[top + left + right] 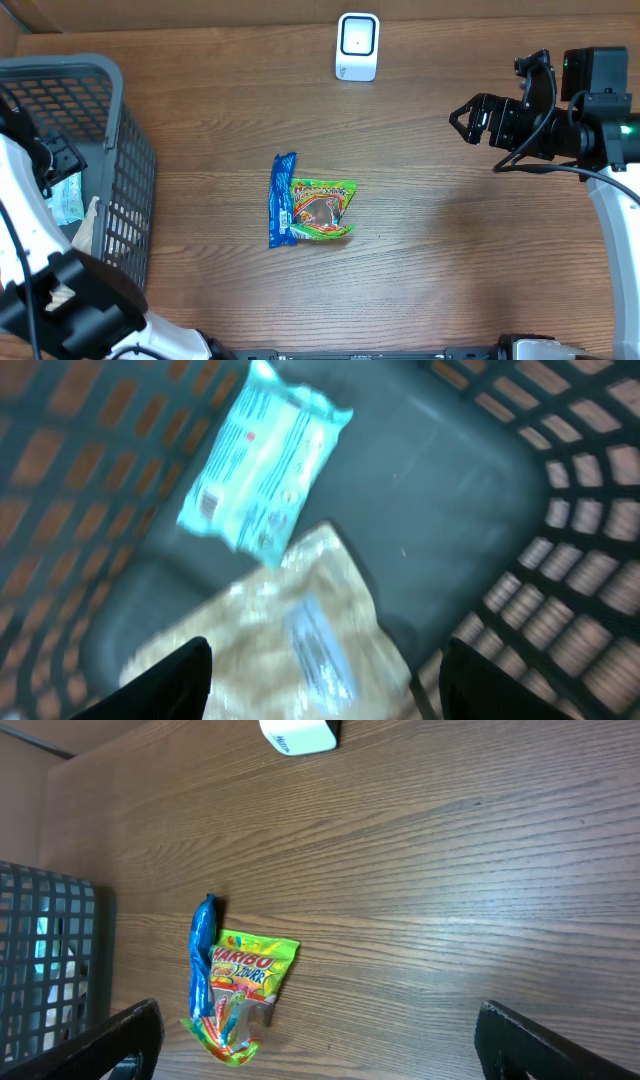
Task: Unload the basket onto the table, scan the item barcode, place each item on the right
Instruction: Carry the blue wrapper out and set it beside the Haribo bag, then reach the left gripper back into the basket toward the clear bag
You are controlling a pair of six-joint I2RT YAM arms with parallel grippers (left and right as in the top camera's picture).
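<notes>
Left pincer (325, 695) part open over a beige packet (255, 615) inside the grey basket (128, 200); right pincer (465, 118) wide above the tabletop (450, 250).

Bench (440, 270): brown wood-grain top, grain running left to right in the overhead view, matte with a slight sheen, filling most of each wide view. Light even and diffuse from above; shadows on the wood short and soft-edged. At the far left corner the bench edge shows as a dark line, with a paler tan strip (15, 15) beyond it, nature unclear.
</notes>
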